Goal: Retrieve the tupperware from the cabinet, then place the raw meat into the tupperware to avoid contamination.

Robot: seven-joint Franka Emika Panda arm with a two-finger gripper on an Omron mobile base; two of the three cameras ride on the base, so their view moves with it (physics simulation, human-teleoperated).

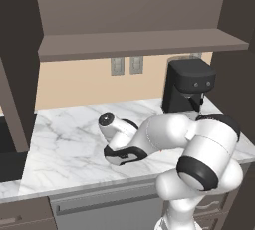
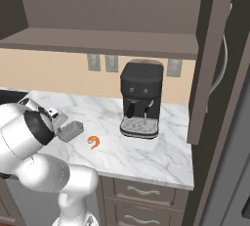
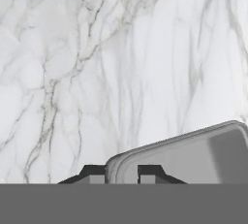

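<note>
The white marble counter runs under a dark brown wall cabinet whose doors stand open, showing a brown inner shelf. A beige wall behind carries grey outlets. A black coffee machine stands at the back of the counter toward its right end, close to the open right door with its long silver handle. Drawers sit below the front edge. The grey tupperware lies on the counter left of the coffee machine, about midway between back and front. The orange raw meat lies on the bare marble just beside it, nearer the front edge, apart from it. The arm bends low over the counter, and in the hand view the claw straddles the near rim of the tupperware, one dark tip on each side of its wall; the tips stand close together, but whether they pinch the rim or sit just clear of it cannot be told.
</note>
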